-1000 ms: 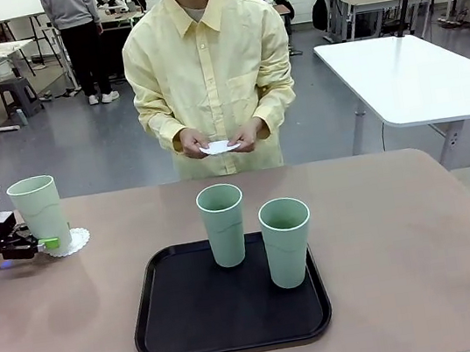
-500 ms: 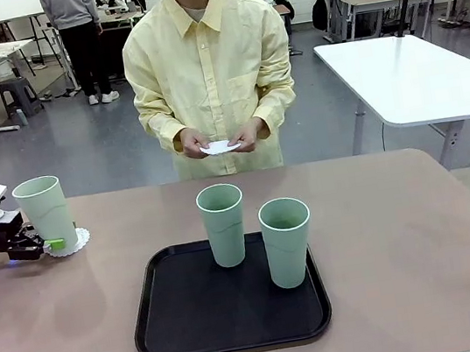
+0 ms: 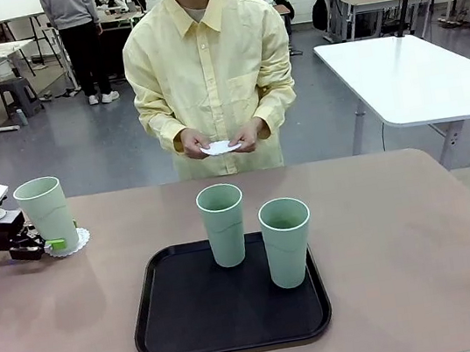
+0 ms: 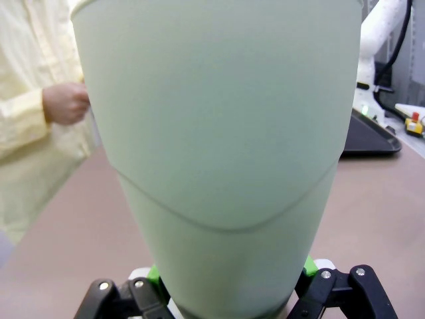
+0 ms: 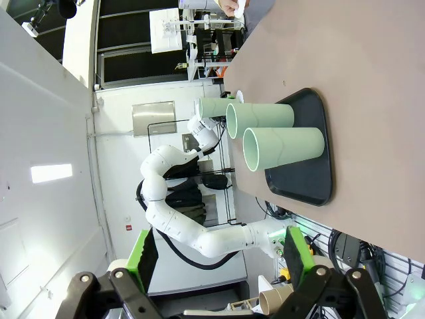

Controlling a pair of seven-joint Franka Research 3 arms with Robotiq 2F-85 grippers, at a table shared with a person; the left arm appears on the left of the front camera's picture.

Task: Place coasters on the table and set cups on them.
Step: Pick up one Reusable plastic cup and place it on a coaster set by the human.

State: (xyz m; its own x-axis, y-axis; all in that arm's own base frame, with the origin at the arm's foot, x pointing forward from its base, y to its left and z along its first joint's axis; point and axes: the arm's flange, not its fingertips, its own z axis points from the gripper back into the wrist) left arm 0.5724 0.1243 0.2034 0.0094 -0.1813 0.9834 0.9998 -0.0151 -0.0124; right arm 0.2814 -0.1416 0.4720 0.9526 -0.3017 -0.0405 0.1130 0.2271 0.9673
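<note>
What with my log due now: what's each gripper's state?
Left gripper: shut on the cup standing on a coaster.
Right gripper: open, holding nothing.

**Front view.** The cup (image 3: 46, 213) left of the tray (image 3: 194, 315) covers most of its coaster (image 3: 78, 242); only a lacy rim shows on the tray side. The left gripper (image 3: 54, 244) clamps the cup's base. Its far finger is hidden behind the cup, and its arm is cut by the picture's edge. White paper (image 3: 220, 147) is held by the person (image 3: 205, 65) beyond the tray; how many pieces is too small to tell.

**Left wrist view.** The cup runs off top and bottom, hiding part of the tray and of a hand (image 4: 65, 103).
</note>
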